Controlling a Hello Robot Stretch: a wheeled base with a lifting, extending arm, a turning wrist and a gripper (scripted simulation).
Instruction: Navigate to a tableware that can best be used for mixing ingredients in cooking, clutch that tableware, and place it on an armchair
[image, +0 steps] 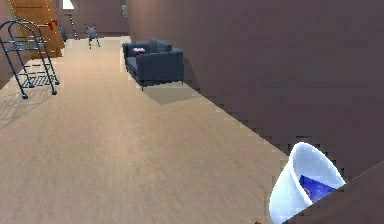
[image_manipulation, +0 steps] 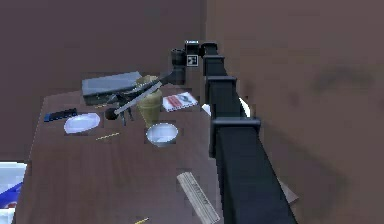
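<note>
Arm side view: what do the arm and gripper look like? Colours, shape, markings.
The arm is a black square bar built from stepped telescoping sections, each with paler edges along the top. At its far end sit two small white squares with black marks. Beside them the gripper has a dark, compact body.

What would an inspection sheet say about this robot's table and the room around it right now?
Surface: brown table, crowded toward its far end.
Job's things: grey bowl upright mid-table; dark armchair against the wall, across the floor.
Clutter: white plate, flat grey case, tan cup, red and white card, wooden strip.
Grippers: gripper over the table's far end; cannot tell whether it holds anything.
Cables: nothing seen.
Surroundings: wire cart at the forward view's left, white bin beside the table.
</note>
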